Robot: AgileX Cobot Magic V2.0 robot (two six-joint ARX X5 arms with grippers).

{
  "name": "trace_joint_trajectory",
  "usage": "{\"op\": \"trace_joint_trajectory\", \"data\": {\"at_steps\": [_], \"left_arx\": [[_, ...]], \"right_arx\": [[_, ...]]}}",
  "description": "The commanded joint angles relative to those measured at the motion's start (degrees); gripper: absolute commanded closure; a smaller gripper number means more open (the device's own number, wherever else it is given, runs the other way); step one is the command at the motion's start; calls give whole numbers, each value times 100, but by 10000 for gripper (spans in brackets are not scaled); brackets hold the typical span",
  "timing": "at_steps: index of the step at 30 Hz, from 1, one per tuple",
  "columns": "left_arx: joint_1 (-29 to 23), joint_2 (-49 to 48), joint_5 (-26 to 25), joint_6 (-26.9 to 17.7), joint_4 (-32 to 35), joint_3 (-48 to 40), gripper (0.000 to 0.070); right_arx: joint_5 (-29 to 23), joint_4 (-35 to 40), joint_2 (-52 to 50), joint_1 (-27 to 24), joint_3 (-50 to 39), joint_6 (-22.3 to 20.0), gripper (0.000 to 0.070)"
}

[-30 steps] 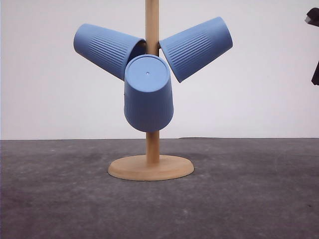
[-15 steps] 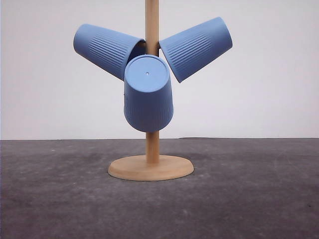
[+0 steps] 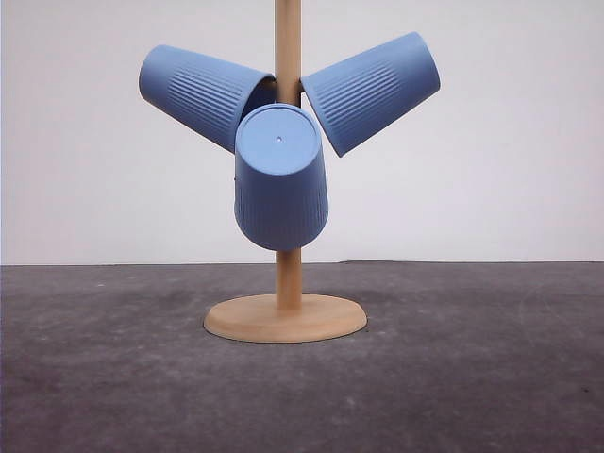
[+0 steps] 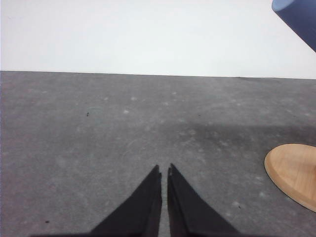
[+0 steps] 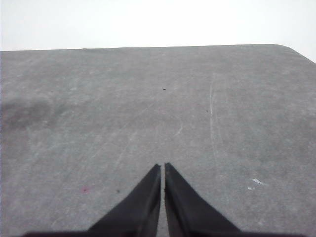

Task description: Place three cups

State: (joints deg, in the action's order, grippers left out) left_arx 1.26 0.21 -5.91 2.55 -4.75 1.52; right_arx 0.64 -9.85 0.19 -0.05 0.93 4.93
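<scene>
Three cups hang on the wooden stand [image 3: 286, 316], all above the worktop [image 3: 472, 377]. Left cup [image 3: 198, 92]: long axis tilted, base up and out to the left, mouth down toward the post [image 3: 288, 47]. Right cup [image 3: 373, 90]: mirror image, base up and out to the right, mouth in at the post. Middle cup [image 3: 280, 179]: in front of the post, round base facing the front camera and tipped upward, mouth lower and behind. Left gripper [image 4: 164, 170] sits low over the grey worktop, fingers together with only a sliver between the tips, the stand's base just off to one side. Right gripper [image 5: 162, 167] likewise closed, over bare worktop.
</scene>
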Motion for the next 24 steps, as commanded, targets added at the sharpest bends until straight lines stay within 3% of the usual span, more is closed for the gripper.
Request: {"op": "trace_joint_trajectory", "data": {"at_steps": [1,24], "left_arx": [[-2,-2,-2,-17,46,-79,700],[-2,-2,-2,-17,46,-79,700]], "right_arx": [[-6,79,2,2,-24,105,688],[-6,79,2,2,-22,105,688]]}}
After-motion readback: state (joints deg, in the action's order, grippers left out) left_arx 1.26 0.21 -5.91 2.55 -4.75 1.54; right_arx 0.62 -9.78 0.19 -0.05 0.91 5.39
